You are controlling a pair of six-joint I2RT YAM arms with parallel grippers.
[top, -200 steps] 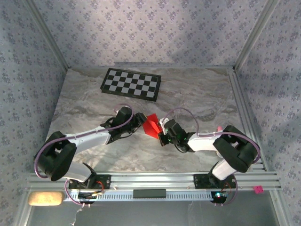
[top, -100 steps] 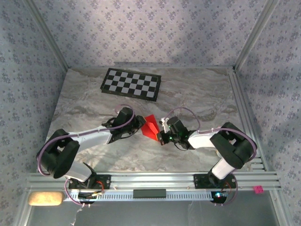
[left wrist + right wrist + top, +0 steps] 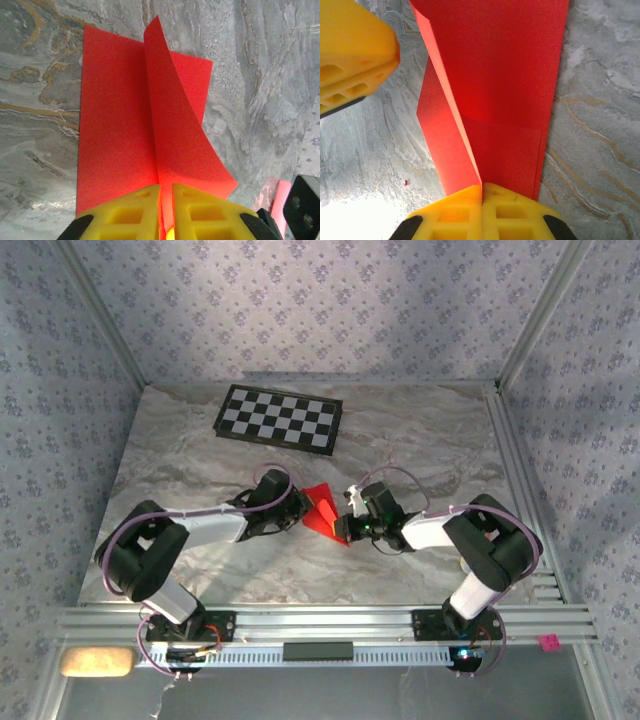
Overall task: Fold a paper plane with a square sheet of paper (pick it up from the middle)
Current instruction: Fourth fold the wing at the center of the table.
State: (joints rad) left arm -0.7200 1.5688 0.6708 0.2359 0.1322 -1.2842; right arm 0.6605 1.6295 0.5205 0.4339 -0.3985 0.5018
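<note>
Red and thin, the square sheet of paper [image 3: 322, 508] sits near the middle of the marble-patterned table [image 3: 430, 440]. It is held between the two arms and raised along a centre ridge, with one half lying flat and the other standing up and curling over. The left gripper [image 3: 166, 192] has its yellow fingers closed on one end of that ridge. The right gripper [image 3: 482, 192] is clamped on the opposite end, fingers pressed together with the crease between them.

By my reading the task is at an early stage. A middle fold is formed, and the right wrist view shows an overlapped layer near the fingers, but there is no pointed nose and no wings, so most folds remain.

A checkerboard [image 3: 279, 418] lies well apart toward the far left, out of the way. The likelier hindrance is the grippers themselves, crowded close together over one small sheet.
</note>
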